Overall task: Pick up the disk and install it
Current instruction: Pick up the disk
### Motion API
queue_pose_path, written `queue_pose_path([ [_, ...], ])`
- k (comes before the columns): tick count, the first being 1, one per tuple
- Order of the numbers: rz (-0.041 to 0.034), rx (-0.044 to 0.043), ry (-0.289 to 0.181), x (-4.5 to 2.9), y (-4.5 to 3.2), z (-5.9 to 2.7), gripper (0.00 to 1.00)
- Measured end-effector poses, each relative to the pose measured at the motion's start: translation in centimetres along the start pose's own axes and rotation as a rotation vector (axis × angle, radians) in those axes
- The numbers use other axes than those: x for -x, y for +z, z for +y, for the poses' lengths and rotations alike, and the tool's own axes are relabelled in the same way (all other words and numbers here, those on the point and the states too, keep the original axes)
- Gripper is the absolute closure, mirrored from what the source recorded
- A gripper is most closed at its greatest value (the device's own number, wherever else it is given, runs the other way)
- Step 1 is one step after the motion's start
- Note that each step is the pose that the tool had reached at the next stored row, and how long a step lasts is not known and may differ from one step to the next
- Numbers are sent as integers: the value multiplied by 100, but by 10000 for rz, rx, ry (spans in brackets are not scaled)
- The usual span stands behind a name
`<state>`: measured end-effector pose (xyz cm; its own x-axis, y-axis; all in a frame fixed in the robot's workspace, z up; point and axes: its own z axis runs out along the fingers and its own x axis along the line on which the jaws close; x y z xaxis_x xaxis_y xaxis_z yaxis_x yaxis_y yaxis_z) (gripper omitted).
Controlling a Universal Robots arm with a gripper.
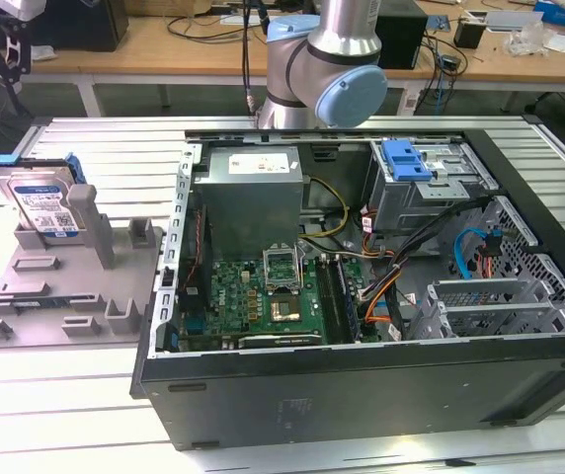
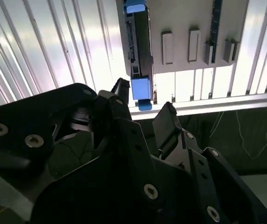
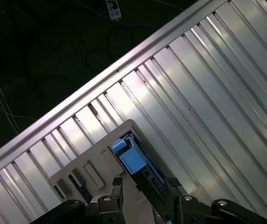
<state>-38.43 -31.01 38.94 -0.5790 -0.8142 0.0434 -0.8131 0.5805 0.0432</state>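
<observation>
Pincer (image 2: 144, 95) part open, empty, poised over edge-on disk (image 2: 142, 46) standing in grey holder (image 2: 185, 18). Risk: off-centre descent, fingertip strikes disk edge, disk tips or jams in holder.

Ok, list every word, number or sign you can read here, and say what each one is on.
No text here can be quoted.
White-and-blue label on the disk: print too small to read.
White label on the power supply: print too small to read.
Small sticker on the front wall of the computer case: blurred, unreadable.
Markings on the motherboard: too small to read.
</observation>
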Motion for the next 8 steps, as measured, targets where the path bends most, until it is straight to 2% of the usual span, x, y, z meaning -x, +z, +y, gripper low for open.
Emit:
queue_pose_path([
  [7, 62, -63, -1436, 0, 0, 0, 52],
  [8, 76, -77, -1757, 0, 0, 0, 52],
])
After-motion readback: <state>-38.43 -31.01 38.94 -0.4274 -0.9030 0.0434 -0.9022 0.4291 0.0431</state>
